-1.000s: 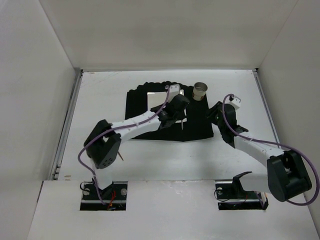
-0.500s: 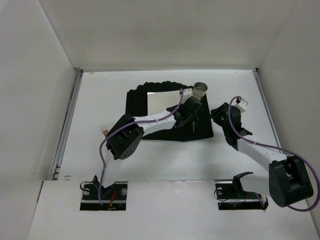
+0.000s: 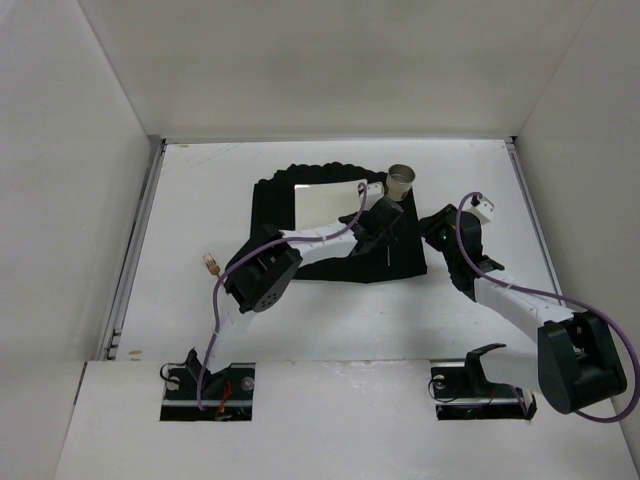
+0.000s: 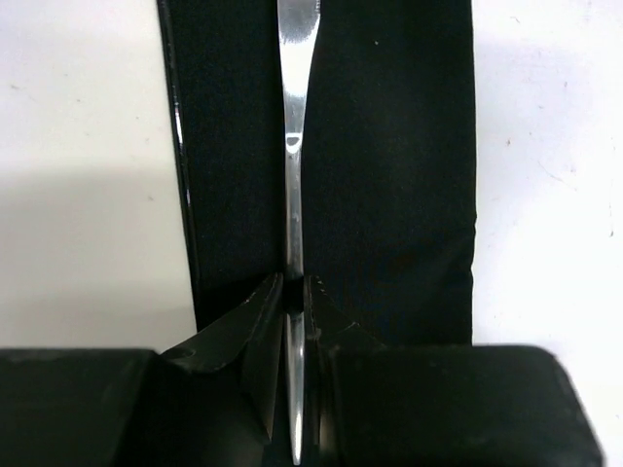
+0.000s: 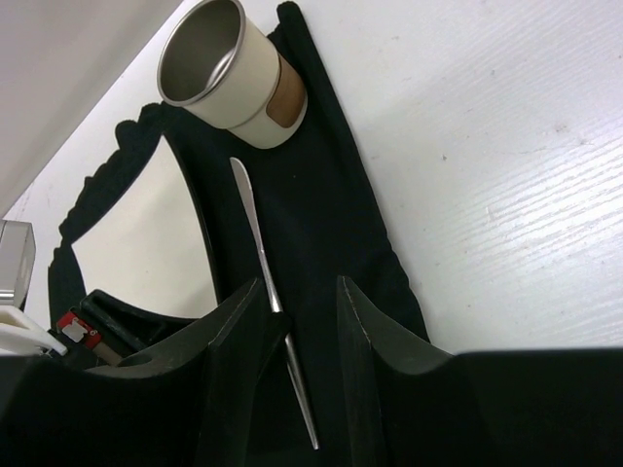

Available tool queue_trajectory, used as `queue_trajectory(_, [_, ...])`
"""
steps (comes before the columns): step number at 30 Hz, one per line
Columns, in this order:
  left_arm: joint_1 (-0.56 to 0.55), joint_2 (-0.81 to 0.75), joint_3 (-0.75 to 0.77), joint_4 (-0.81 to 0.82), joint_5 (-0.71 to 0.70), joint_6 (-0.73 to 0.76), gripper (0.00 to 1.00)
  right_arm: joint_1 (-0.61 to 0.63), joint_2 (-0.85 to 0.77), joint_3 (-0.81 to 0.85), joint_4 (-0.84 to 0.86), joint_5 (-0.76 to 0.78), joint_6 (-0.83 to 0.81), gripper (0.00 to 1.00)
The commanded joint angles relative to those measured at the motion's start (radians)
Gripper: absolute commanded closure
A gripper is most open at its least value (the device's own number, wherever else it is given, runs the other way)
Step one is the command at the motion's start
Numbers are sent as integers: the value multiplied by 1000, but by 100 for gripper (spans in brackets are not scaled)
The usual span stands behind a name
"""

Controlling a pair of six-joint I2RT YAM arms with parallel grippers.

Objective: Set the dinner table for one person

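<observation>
Left wrist: plate to the left and dinner table (image 4: pixel 78 146) to the right of left tool (image 4: pixel 294 287) with knife (image 4: pixel 294 146).

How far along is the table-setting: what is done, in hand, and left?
Done: the black cloth mat lies on the dinner table with the square white plate and cup on it. In hand: the left arm's fingers are shut on a knife on the mat, right of the plate; the right arm's fingers hang open nearby. Left: release the knife; no fork shows beside the plate.
</observation>
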Motion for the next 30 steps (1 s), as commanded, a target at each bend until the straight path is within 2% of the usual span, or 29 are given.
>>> queue_trajectory(1, [6,-9,29,12,10,-38,88,-11,-8,-3,61,-7,8,58])
queue_trajectory(7, [8,-38,-6,21,-5,-48,76,-11,-14,-4,61,-7,12,58])
queue_trajectory(11, [-3,-100,-29,29,-13,-35,73,-11,-18,-7,61,-4,14,58])
queue_trajectory(15, [-20,-250,-104,70,-15,18,71,-12,-23,-16,73,-1,15,58])
queue_trajectory(17, [-18,-360,-201,110,-16,46,71,-11,-23,-20,84,-4,19,59])
queue_trajectory(20, [25,-526,-371,104,-39,38,69,-6,-18,-23,97,-7,19,72])
queue_trajectory(21, [43,-572,-423,92,-50,31,69,-6,-18,-21,97,-10,15,79])
queue_trajectory(22, [75,-639,-495,60,-71,20,68,-6,-18,-18,96,-15,12,85])
queue_trajectory(24, [147,-783,-624,-41,-128,3,65,-6,-20,-17,96,-22,8,88])
queue_trajectory(30, [367,-1141,-859,-394,-275,-9,64,-4,-73,-42,105,4,15,87])
